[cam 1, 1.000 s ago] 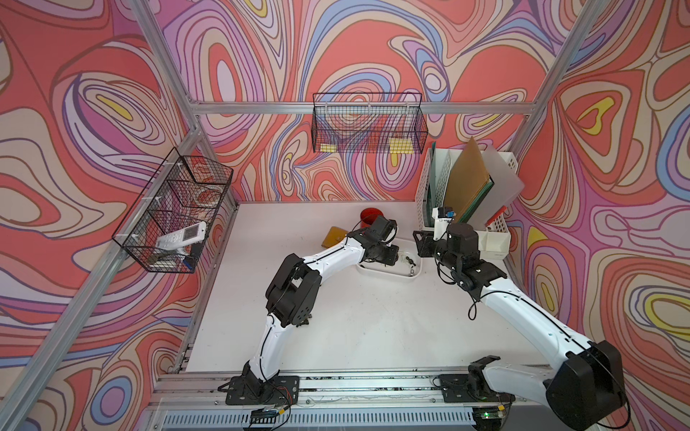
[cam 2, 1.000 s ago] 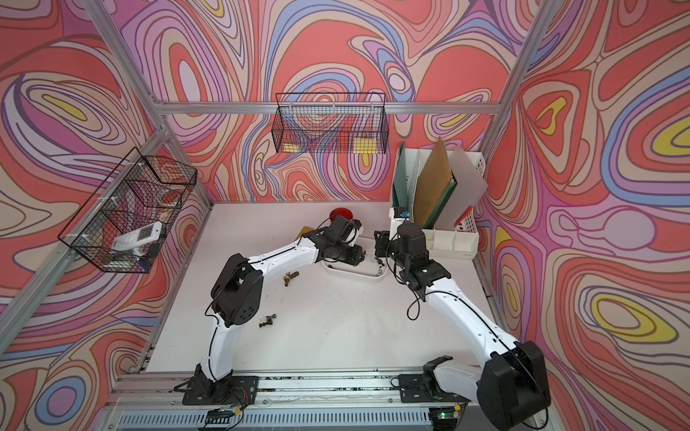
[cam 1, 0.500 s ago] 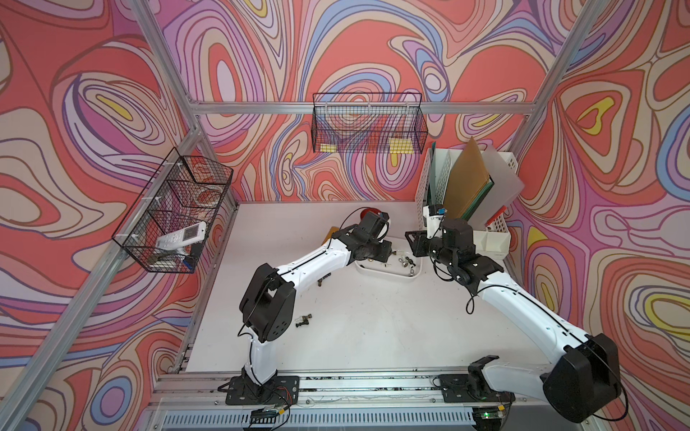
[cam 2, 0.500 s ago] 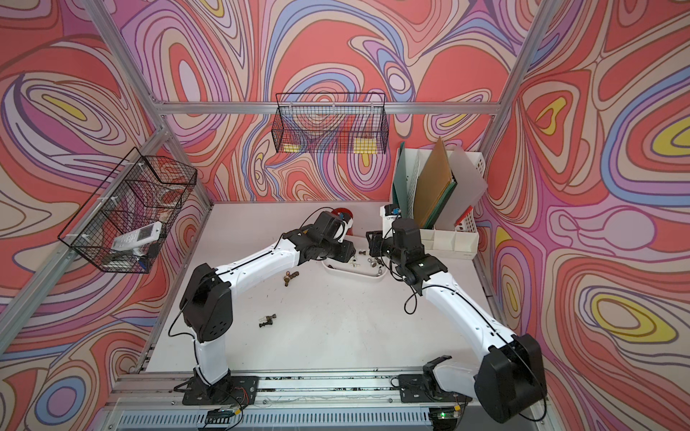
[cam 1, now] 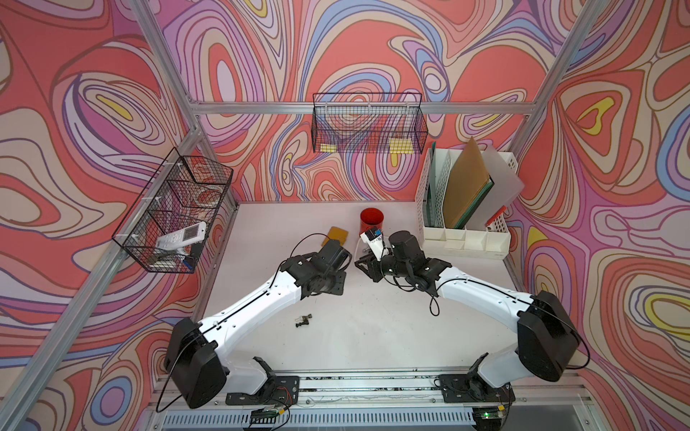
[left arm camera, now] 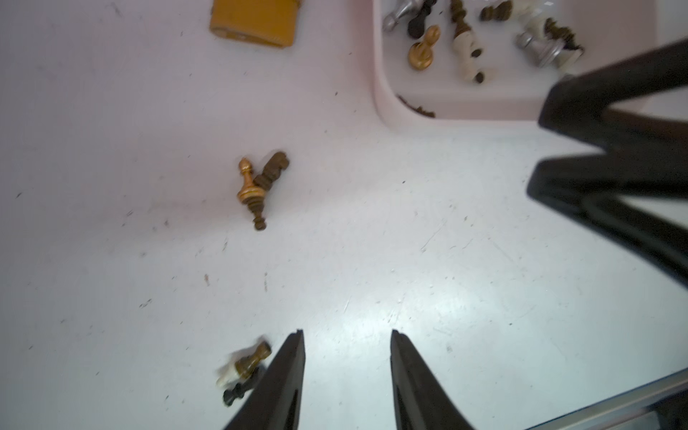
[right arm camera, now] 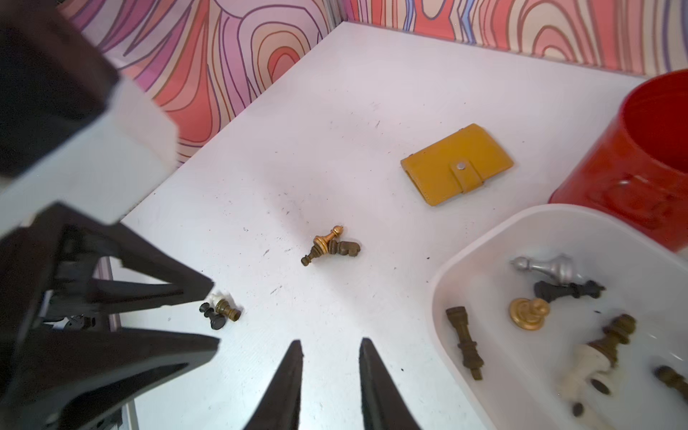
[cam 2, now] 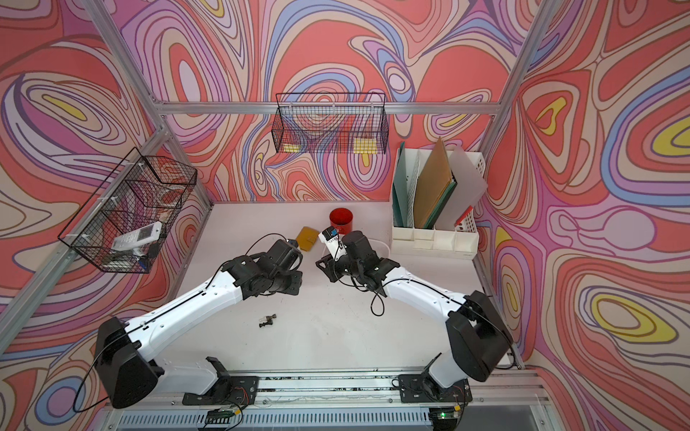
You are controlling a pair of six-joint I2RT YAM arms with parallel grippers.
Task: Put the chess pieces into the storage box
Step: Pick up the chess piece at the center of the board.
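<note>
While both arms reach in over the middle of the white table, the surroundings list as follows.

- Back right: white file organiser, boards standing in it.
- Toward the centre from it: red cup, then a yellow snap wallet lying flat.
- Walls: back wire basket; side wire basket holding a white handset.

Storage box: just beside the red cup and under the right arm. Both top views hide nearly all of it. Only the wrist views show the inside, where silver, black, gold, brown and cream chess pieces lie scattered.

Loose on the table:
- Gold-topped trio: plain in both wrist views, on the near side of the wallet, but not to be made out from above.
- Pale-and-dark trio: seen in both top views, on open table beside the left arm.

Left gripper: jaws apart, nothing between them. The pale-and-dark trio lies just outside one finger, which partly covers it; contact cannot be told.

Right gripper: jaws apart, a narrower gap, over bare table. The storage box is off to one side and the gold-topped trio is ahead, apart from the tips.
</note>
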